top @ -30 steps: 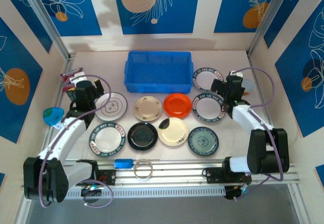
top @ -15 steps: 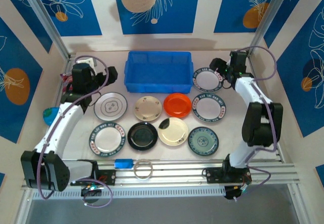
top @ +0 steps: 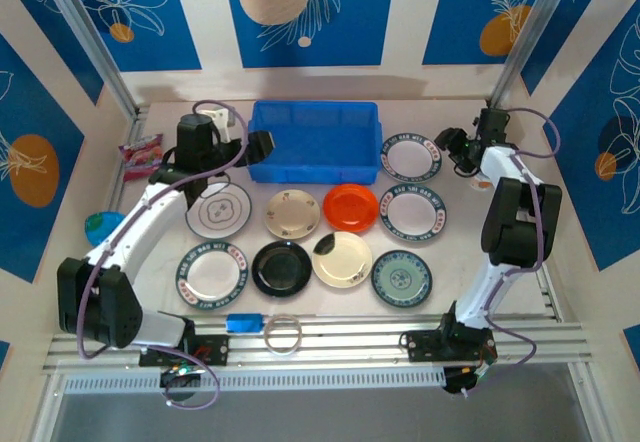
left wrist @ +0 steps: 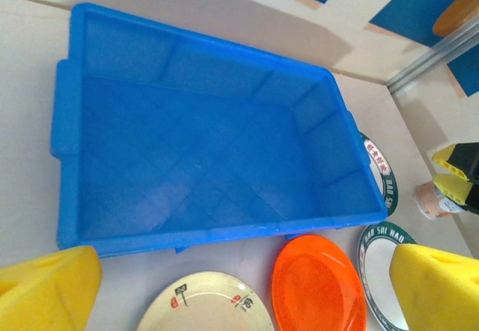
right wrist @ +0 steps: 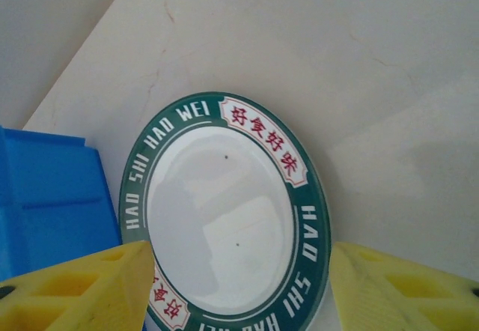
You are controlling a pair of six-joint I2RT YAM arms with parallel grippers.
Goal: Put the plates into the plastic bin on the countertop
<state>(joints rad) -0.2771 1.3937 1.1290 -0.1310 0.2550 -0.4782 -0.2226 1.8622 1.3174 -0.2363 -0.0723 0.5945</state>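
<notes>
The blue bin (top: 313,142) sits at the back of the table (top: 458,254). Nine plates (top: 281,267) lie on the table outside it. One green-rimmed plate (top: 411,157) is just beside the bin's right wall, and the others form two rows in front of the bin.

The left end effector (top: 258,145) hovers at the bin's left end. Its fingers (left wrist: 45,290) are spread wide with nothing between them. In the left wrist view the bin lies beneath it, with a cream plate (left wrist: 206,305) and an orange plate (left wrist: 318,290) nearer the camera.

The right end effector (top: 455,150) is at the right edge of the green-rimmed plate. Its fingers (right wrist: 75,286) stand partly apart above the table, not yet around that plate's rim. They do not press on the rim.
</notes>
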